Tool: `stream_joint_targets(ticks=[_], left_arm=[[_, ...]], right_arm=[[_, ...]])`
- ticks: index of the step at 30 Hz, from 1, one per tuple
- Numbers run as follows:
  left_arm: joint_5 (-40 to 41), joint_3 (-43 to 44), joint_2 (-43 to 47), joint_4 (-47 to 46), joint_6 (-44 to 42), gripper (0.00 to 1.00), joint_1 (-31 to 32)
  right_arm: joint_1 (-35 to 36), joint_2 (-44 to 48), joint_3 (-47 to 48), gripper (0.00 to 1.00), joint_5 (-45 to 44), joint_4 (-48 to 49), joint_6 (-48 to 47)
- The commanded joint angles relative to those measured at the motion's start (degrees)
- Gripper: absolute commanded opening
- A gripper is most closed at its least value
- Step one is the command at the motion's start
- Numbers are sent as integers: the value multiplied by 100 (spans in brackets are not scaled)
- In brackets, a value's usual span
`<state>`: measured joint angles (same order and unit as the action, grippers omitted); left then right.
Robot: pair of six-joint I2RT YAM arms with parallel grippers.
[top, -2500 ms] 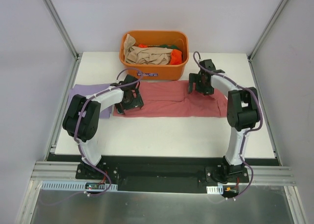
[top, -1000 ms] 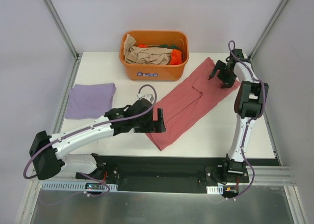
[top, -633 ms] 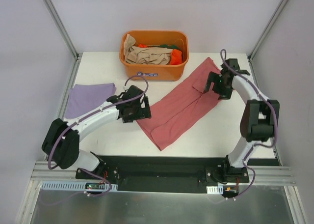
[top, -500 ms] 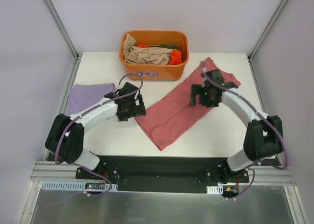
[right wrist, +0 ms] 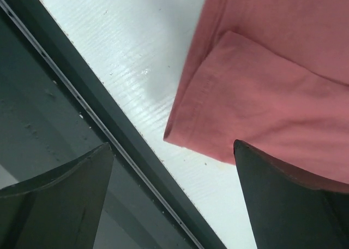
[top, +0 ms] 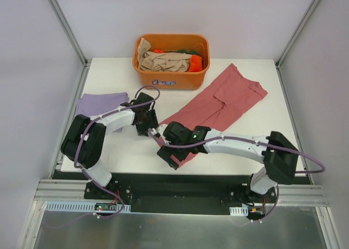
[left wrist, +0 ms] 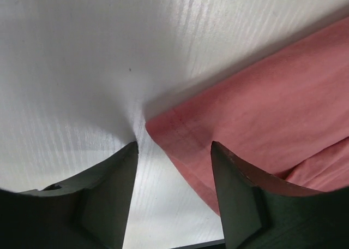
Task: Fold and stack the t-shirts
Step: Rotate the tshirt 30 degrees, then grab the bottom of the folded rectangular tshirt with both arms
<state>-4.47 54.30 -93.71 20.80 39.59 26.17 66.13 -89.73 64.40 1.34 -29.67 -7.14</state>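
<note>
The white ribbed-plastic counter (top: 120, 150) carries everything. Across it, running from about 6 o'clock up toward 2 o'clock, lies the dusty rose-red soft cotton t-shirt (top: 223, 104), flattened into a long doubled strip with a sleeve folded over on top. At 12 o'clock stands the rigid orange plastic tub (top: 169, 79), with crumpled beige, orange and green shirts heaped inside. At 9 o'clock rests the pale lavender t-shirt (top: 95, 104), already a neat flat square.

The right claw (top: 170, 153) hangs over the strip's near corner, jaws spread wide and empty; its wrist view shows the stitched hem corner between the fingers, close to the counter's dark front rail. The left claw (top: 147, 120) sits at the strip's 9 o'clock corner, jaws moderately apart, gripping nothing, with the cloth's tip lying just inside the gap.

I judge the main risk to be a partial pinch. The knit is thin and layered, so a claw may catch only the top ply, and the fold would peel open when lifted. A finger could also snag the rail. Uneven pulls would skew the strip.
</note>
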Motion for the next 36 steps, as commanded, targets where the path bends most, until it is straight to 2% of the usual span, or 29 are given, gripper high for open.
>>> stream_joint_targets(ticks=[1,4,7,10,12,17,21,26,29,36], left_arm=[[77,-78,-147,-58,-57,54,-42],[78,-104,-270,-67,-40,50,-51],[113,-122,-358,-67,-31,39,-51],[139,-130,-437,-67,-31,34,-51],[157,-131,-490,-67,-22,27,-60],[201,-166,-534,-67,-22,1,-77],[245,-297,-359,-67,4,0,-104],[412,-771,378,-67,110,0,-104],[666,-1157,923,-41,215,0,-104],[1000,-1817,2434,398,479,0,-104]], right_arm=[[313,-561,309,93,-451,32,-270],[339,-948,398,88,-564,58,-376],[339,-1160,284,85,-749,233,-447],[348,-1301,196,76,-820,269,-455],[366,-1380,143,74,-776,286,-455],[541,-1450,-50,54,-881,348,-368],[603,-1529,-322,42,-1145,541,-227],[743,-1434,-384,7,-961,532,-191],[893,-1047,-455,2,-462,813,-192],[990,-396,-490,1,1173,1481,124]])
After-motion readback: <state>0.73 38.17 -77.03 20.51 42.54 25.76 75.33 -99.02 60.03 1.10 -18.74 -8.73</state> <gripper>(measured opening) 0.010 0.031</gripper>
